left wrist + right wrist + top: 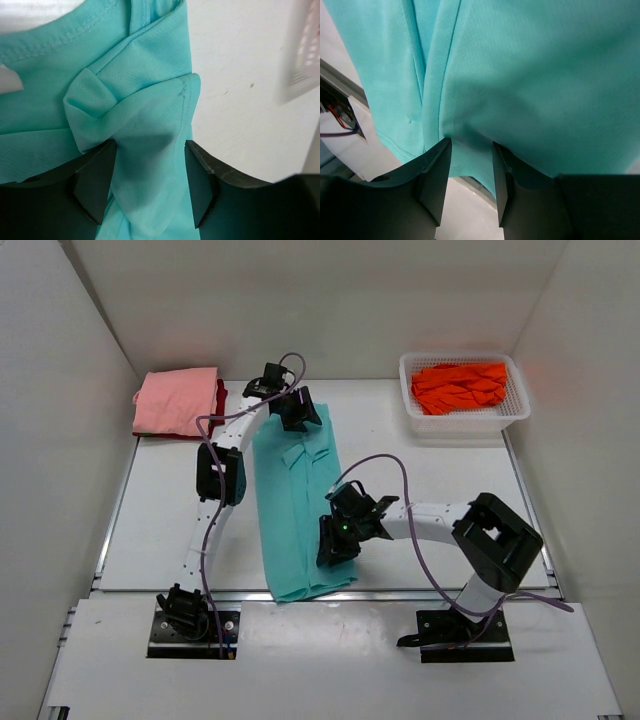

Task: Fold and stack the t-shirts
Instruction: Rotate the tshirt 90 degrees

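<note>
The teal t-shirt (295,510) lies as a long narrow strip down the middle of the table, collar at the far end. My left gripper (295,408) is at the collar end. In the left wrist view its jaws (150,185) stand apart with a bunched sleeve fold of the teal shirt (150,75) between them. My right gripper (335,545) is at the near hem. In the right wrist view it (472,180) is open, straddling the edge of the teal cloth (530,75). The folded salmon pink shirt (177,400) lies on the dark red shirt (221,395) at the far left.
The bright orange shirt (460,387) lies crumpled in the white mesh basket (465,422) at the far right. White walls enclose the table on three sides. The teal shirt's near hem reaches the table's front edge (420,592).
</note>
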{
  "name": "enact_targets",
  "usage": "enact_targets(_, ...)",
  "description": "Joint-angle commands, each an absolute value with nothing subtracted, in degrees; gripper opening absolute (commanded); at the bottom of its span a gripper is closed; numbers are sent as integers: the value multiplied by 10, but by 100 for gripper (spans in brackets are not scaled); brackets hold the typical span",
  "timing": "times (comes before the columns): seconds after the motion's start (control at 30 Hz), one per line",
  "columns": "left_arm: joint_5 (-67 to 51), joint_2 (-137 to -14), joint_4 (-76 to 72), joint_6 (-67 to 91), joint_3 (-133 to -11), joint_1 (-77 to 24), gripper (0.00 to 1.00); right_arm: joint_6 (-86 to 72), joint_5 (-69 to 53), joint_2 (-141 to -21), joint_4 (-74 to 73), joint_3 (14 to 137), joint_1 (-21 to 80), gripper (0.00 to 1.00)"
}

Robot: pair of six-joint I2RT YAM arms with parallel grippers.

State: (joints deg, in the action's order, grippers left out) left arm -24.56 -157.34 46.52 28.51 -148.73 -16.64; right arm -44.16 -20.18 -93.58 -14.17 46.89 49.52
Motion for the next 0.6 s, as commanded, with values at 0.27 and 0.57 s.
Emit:
enact_targets(0.27, -388, -1465, 276, 437, -1482, -106, 69, -312, -145, -950, -247, 529, 475, 36)
enact_targets(0.57, -387, -1420, 362, 413, -1431, -80, 58, -299, -154, -918, -229, 567, 427, 35)
